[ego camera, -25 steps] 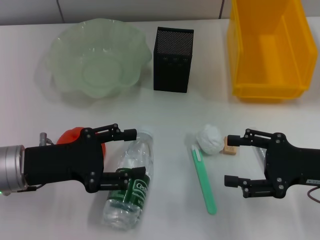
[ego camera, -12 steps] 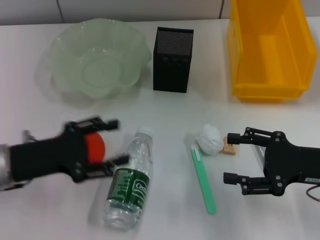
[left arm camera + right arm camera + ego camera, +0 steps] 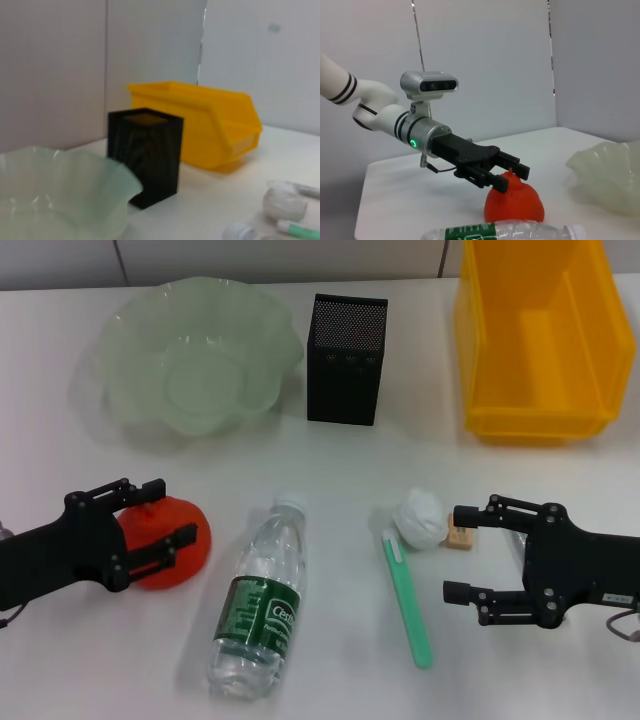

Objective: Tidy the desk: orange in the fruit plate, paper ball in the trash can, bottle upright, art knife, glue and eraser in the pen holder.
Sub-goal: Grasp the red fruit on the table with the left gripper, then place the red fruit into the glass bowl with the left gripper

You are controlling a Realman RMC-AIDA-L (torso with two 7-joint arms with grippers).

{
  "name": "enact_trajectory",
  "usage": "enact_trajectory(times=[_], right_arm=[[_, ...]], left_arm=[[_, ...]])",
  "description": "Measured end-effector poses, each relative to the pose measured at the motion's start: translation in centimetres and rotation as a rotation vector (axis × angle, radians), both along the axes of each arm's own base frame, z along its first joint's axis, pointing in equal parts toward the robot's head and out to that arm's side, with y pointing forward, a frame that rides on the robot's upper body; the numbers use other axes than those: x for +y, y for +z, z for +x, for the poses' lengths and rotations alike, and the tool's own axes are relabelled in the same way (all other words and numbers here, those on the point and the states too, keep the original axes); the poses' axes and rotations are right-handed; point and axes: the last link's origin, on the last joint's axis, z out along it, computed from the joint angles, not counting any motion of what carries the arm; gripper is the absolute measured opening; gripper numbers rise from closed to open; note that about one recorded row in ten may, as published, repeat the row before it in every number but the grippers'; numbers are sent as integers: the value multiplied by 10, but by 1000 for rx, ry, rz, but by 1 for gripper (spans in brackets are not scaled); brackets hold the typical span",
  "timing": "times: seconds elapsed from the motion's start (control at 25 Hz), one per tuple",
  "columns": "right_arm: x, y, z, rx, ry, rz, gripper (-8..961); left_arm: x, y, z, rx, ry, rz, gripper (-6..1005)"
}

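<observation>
The orange (image 3: pixel 160 552) lies at the front left of the table. My left gripper (image 3: pixel 172 510) is open over it, one finger lying across its top; the right wrist view shows those fingers (image 3: pixel 512 170) just above the orange (image 3: pixel 515 204). To its right the clear bottle (image 3: pixel 258 605) lies on its side with its cap pointing away from me. Right of centre are the white paper ball (image 3: pixel 420 517), the green art knife (image 3: pixel 408 600) and the tan eraser (image 3: pixel 461 538). My right gripper (image 3: pixel 458 552) stands open just right of them. The glue is mostly hidden under it.
At the back stand the green fruit plate (image 3: pixel 130 390), the black mesh pen holder (image 3: pixel 346 360) and the yellow trash can (image 3: pixel 535 410). The left wrist view shows the pen holder (image 3: pixel 145 155), the yellow trash can (image 3: pixel 200 125) and the plate's rim (image 3: pixel 100 175).
My left gripper has drawn back to the left, off the bottle, and now sits over the orange. The bottle lies fully uncovered. The right gripper has barely moved.
</observation>
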Motion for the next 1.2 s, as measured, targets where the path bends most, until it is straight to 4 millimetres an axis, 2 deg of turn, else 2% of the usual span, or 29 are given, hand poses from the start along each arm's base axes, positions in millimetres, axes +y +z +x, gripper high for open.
enact_trajectory(times=[0.08,0.32,0.52,0.64,0.76,0.8,0.84,0.96,1.0,1.04,1.2], right_arm=[[0,0,0,-2,-1,0,831],[0,0,1,-1,-6,2,831],[-2,0,3,-1,-14,4,831],[-3,0,3,5,-18,1,831],[-4,3,1,24,-17,-1,831],[-4,5,1,36,-19,6,831],[-4,5,1,36,-19,6,831],[-4,6,1,44,-20,11,831],[-4,6,1,46,-20,9,831],[-4,6,1,46,-20,9,831],[-2,6,-2,70,-67,-18,832]], left_arm=[[1,0,-3,13,14,10,790],[3,1,-11,52,43,46,527],[3,2,-10,46,36,49,321],[5,7,-3,9,11,63,299],[16,22,12,-70,-24,128,276],[31,34,23,-132,-36,200,269],[31,34,23,-132,-36,200,261],[64,45,38,-174,-20,307,239],[86,45,46,-168,3,349,230],[86,45,46,-168,3,349,221],[135,27,60,-112,115,401,170]])
